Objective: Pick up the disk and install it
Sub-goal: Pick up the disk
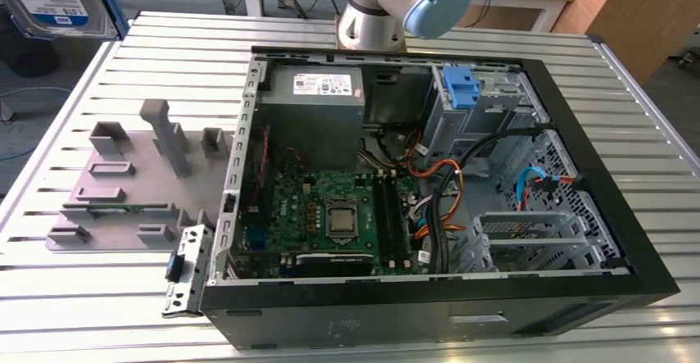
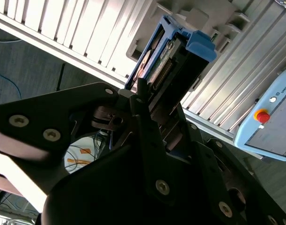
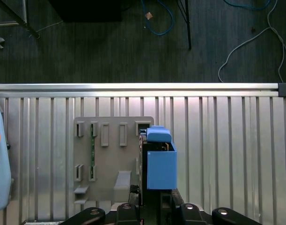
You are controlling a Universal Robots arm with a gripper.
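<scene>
Blue-framed, the disk [image 2: 164, 65] sat pinched in the hand [image 2: 157, 101], its long axis running straight out from the grip, held over the grey fixture plate [image 3: 110, 164] on the desk [image 3: 227, 154]. In the exterior view it hung near ten o'clock from the open computer case [image 1: 383, 322].

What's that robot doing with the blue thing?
The robot arm's gripper has hold of the disk, a silver drive in a blue frame, which is squeezed between its fingers. In the first wrist view the disk is by the edge of the grey holder plate on the slatted table. The open computer case sits next to that plate, and the disk is not inside it yet.
</scene>
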